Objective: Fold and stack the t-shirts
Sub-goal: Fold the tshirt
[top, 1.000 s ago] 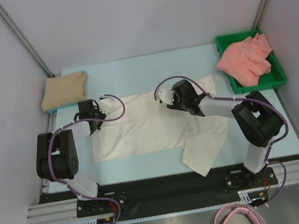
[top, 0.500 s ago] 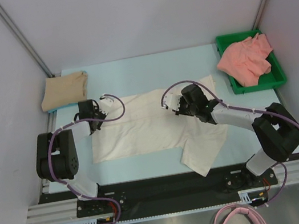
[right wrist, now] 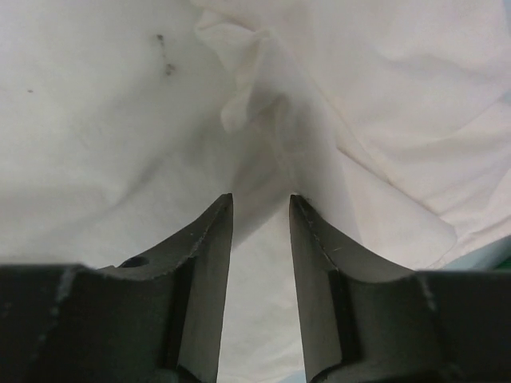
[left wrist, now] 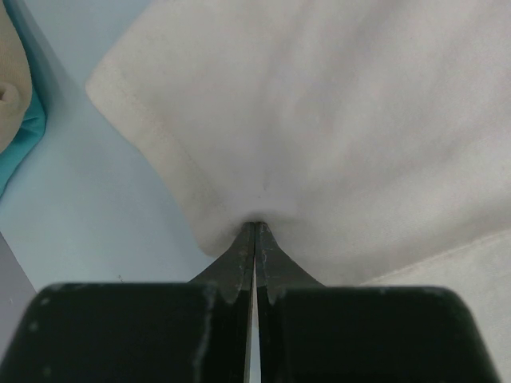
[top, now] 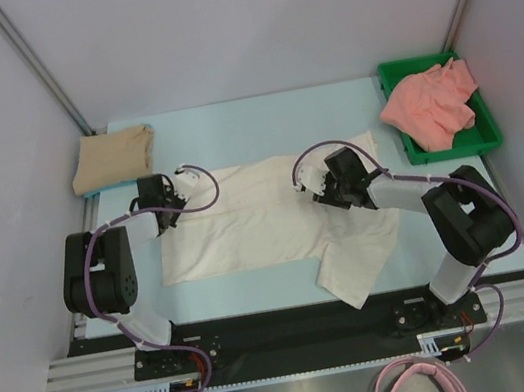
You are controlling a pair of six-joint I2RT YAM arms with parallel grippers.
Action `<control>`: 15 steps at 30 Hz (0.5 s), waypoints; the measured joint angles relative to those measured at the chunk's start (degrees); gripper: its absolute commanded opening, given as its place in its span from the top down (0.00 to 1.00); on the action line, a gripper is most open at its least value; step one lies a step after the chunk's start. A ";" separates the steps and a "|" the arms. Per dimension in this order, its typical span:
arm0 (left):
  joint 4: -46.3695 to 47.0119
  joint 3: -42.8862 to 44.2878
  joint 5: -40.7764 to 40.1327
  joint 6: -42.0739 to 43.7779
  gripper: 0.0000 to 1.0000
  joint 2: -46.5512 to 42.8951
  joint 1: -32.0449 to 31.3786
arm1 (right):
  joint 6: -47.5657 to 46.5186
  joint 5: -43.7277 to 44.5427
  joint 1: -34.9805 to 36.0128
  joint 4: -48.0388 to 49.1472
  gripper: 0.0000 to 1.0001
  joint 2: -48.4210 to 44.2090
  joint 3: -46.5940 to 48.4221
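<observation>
No text, label, brand or number can be read in any view: the cream-white t-shirt (top: 257, 222), the tan-beige t-shirt (top: 113, 158), the salmon-pink t-shirt (top: 429, 106) and the green tray (top: 411, 64) all show plain, unmarked surfaces, and so does the table (top: 260, 125)

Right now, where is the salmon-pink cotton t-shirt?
Top view, far right corner: the salmon-pink cotton t-shirt lies crumpled in the green plastic tray.

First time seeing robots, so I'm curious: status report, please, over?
Left gripper shut on edge of cream-white t-shirt. Right gripper open over its wrinkle. Tan t-shirt folded, pink t-shirt in green tray. Nothing blocking.
</observation>
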 measured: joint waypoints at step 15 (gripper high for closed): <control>0.00 0.00 0.02 0.00 0.98 0.00 0.00 | 0.00 3.02 -1.75 4.61 0.60 2.40 0.52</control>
